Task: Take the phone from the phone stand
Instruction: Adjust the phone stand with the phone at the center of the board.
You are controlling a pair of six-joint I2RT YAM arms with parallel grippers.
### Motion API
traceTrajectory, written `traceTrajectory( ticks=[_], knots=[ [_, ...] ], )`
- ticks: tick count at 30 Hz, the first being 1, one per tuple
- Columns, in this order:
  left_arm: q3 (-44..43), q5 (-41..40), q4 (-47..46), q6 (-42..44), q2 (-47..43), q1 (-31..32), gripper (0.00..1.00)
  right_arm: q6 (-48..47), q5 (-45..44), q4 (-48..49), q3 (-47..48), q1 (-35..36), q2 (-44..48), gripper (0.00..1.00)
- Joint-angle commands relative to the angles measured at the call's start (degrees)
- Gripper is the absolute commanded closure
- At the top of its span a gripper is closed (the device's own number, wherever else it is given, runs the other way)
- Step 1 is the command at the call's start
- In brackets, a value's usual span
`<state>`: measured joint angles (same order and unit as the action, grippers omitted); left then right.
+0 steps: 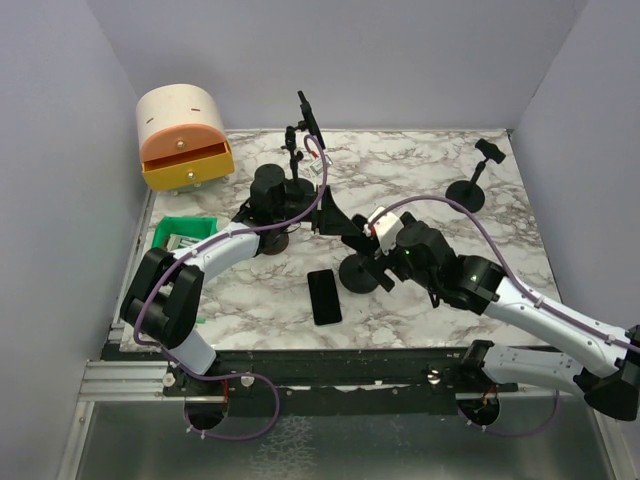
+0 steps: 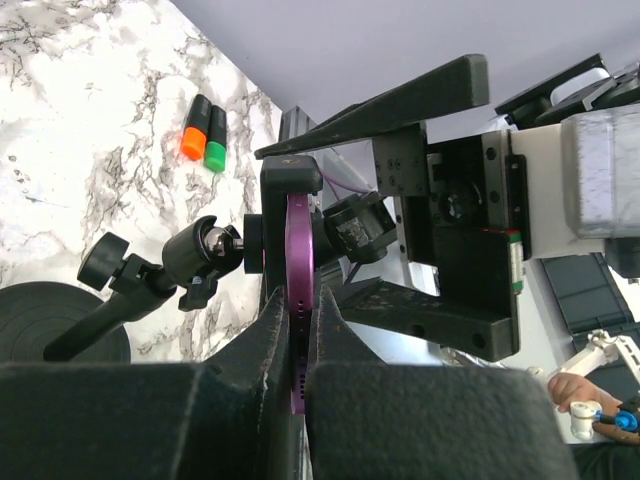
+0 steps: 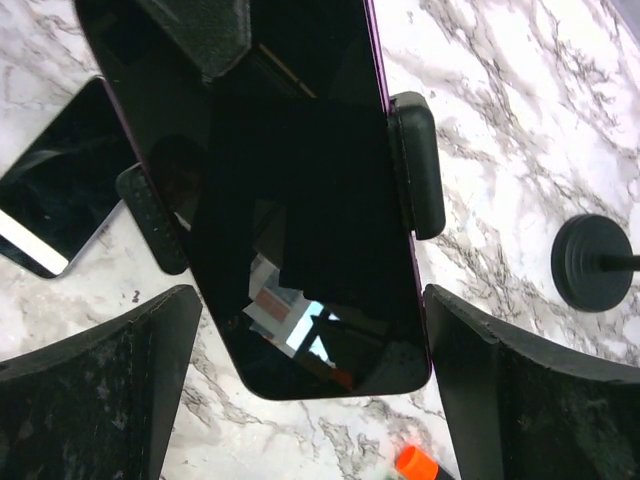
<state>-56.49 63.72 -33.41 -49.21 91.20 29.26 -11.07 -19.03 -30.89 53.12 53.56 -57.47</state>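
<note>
The phone stand [image 1: 358,275] holds the phone [image 3: 300,200] in its clamp [image 3: 415,165], between my left gripper [image 2: 300,330], clenched on its purple edge, and my right gripper [image 3: 310,330], spread wide around it. Grasping step, I judge: next, close right and pull it free.

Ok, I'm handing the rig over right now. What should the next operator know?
The left hand is shut on the purple edge of the phone.
The right hand is open, with one finger on each side of the phone's lower end, not gripping.
The phone sits in the stand clamp, which is pinching both its sides.
A second phone lies flat on the table beside the stand's base.
Done: both hands are at the phone and the left grip is made.
Left: pull the phone out of the clamp and set it down.
</note>
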Motion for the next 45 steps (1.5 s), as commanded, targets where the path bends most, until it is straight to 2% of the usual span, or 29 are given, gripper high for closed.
traceTrajectory(
  ticks=[1, 4, 6, 9, 12, 18, 21, 29, 33, 37, 45],
  knots=[
    [-1.05, 1.09, -1.85, -0.89, -2.05, -0.09, 1.0, 1.59, -4.56, 0.92, -0.48, 0.31, -2.65, 0.05],
    [-0.37, 0.62, -1.84, -0.88, -2.36, -0.08, 0.98, 2.81, -3.54, 2.02, -0.93, 0.29, -2.54, 0.09],
    [0.06, 0.05, -1.77, -0.83, -2.78, -0.08, 0.82, 3.68, -3.3, 2.68, -1.58, 0.29, -2.09, 0.15],
    [1.02, -1.62, -1.7, -0.26, -3.89, -0.08, 0.65, 5.42, -2.91, 3.32, -2.25, 0.3, -1.33, 0.25],
    [1.98, -3.41, -1.75, 0.53, -5.18, -0.15, 0.53, 7.37, -2.98, 4.65, -3.09, 0.32, -0.08, 0.34],
    [4.85, -8.93, -1.67, 3.03, -9.01, -0.31, 0.41, 10.61, -4.51, 7.39, -4.78, 0.31, 2.19, 0.43],
    [7.7, -13.34, -1.66, 5.6, -12.3, -0.64, 0.39, 13.77, -5.94, 8.72, -5.66, 0.32, 2.99, 0.44],
    [18.8, -31.21, -1.75, 16.06, -24.47, -0.69, 0.37, 19.77, -8.33, 12.76, -9.52, 0.31, 4.61, 0.46],
    [25.95, -40.53, -4.79, 17.52, -29.05, -0.6, 0.38, 23.46, -10.67, 14.53, -11.63, 0.31, 5.25, 0.48],
    [29.99, -45.7, -7.27, 17.43, -32.07, -0.43, 0.39, 28.37, -13.38, 16.98, -14.06, 0.31, 5.41, 0.49],
    [31.62, -50.86, -8.03, 19.5, -36.22, -0.25, 0.39, 32.41, -18.02, 19.87, -15.45, 0.77, 4.71, 0.49]
  ],
)
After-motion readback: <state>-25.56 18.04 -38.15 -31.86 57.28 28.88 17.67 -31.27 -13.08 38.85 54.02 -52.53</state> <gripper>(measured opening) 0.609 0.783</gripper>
